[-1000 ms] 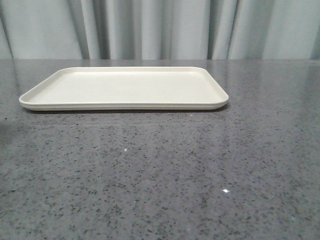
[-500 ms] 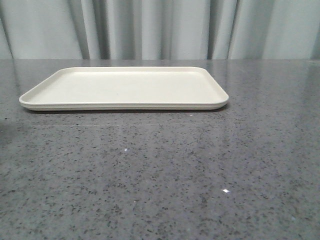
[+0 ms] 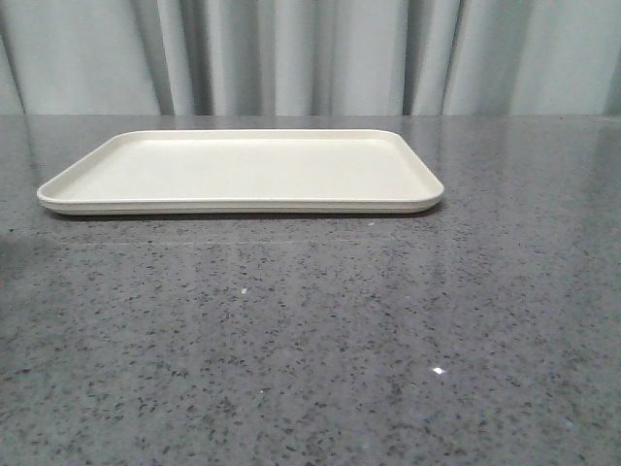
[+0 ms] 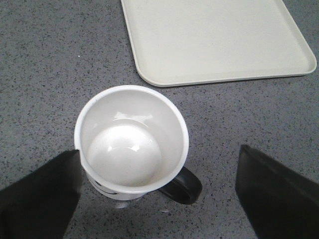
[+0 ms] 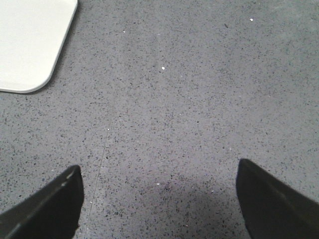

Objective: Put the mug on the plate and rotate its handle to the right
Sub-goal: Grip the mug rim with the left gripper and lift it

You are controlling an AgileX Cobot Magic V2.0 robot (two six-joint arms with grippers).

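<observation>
The cream plate (image 3: pixel 243 170) lies on the grey table at the back, left of centre in the front view, with nothing on it. It also shows in the left wrist view (image 4: pixel 219 40) and a corner of it in the right wrist view (image 5: pixel 30 40). The white mug (image 4: pixel 130 142) stands upright on the table near the plate's corner, seen only in the left wrist view. Its black handle (image 4: pixel 182 185) sticks out toward one finger. My left gripper (image 4: pixel 159 191) is open with the mug between its fingers, one finger close beside the mug's wall. My right gripper (image 5: pixel 158 194) is open over bare table.
The speckled grey table (image 3: pixel 320 330) stretches in front of the plate. A grey curtain (image 3: pixel 310 58) hangs behind the table's far edge. Neither arm nor the mug shows in the front view.
</observation>
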